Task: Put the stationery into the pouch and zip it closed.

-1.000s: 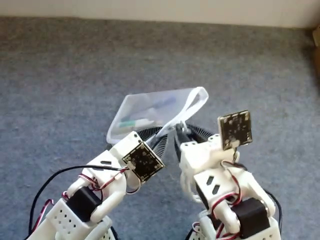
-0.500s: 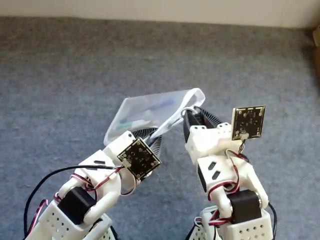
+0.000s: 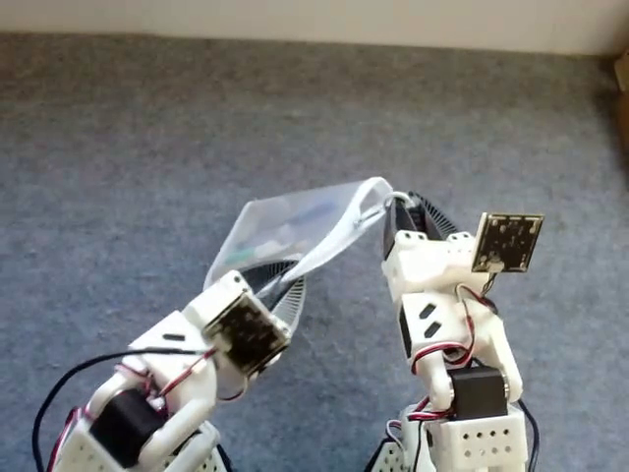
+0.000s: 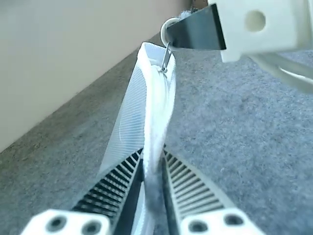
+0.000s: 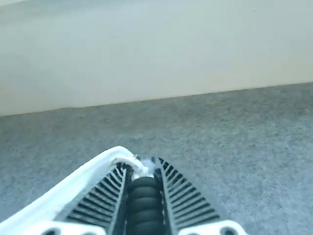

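Observation:
The translucent white pouch (image 3: 285,228) hangs stretched above the carpet between both arms, with blue and green stationery (image 3: 278,234) dimly showing through it. My left gripper (image 3: 282,287) is shut on the pouch's near end; in the left wrist view the zip edge (image 4: 149,107) runs out from between the ribbed fingers (image 4: 115,188). My right gripper (image 3: 403,208) is shut on the zipper pull (image 4: 166,55) at the pouch's far corner. In the right wrist view the right gripper (image 5: 141,167) pinches the white ring of the zipper pull at its tips.
Grey carpet (image 3: 138,147) covers the whole work area, with open floor to the left, right and beyond the pouch. A pale wall (image 5: 156,44) bounds the far side.
My right gripper has travelled right and away along the zip, taking the pull to the far corner. My left arm has drawn back towards the near left, and the pouch is pulled tauter.

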`<action>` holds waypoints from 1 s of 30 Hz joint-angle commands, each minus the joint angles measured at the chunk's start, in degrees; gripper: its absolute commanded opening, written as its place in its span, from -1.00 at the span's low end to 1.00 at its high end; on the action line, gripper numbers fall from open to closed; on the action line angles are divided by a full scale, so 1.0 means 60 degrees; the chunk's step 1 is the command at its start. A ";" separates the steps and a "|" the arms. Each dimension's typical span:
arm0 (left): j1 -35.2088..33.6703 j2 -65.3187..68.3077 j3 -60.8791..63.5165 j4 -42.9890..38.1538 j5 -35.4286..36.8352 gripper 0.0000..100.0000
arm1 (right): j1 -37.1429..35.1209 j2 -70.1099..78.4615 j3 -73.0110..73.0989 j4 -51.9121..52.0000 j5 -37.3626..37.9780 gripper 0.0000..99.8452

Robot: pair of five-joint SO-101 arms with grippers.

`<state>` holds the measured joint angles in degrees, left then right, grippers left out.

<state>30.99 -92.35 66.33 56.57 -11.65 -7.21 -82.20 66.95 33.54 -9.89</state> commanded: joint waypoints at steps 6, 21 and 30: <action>-0.0330 -0.2029 -0.0637 0.1289 -0.0469 -0.99 | 0.1297 -0.0066 -0.0007 -0.0813 -0.0088 -0.99; -0.0960 -0.2015 -0.0652 0.1451 -0.0571 -0.99 | 0.2205 -0.0154 0.1004 -0.2000 -0.0088 -0.88; -0.0901 -0.2015 0.0491 0.0586 -0.0190 -0.65 | 0.0022 -0.0168 -0.0168 0.1780 -0.0029 -0.39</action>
<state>28.18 -103.96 69.05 61.85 -17.63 -3.87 -82.99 71.08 37.05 -10.07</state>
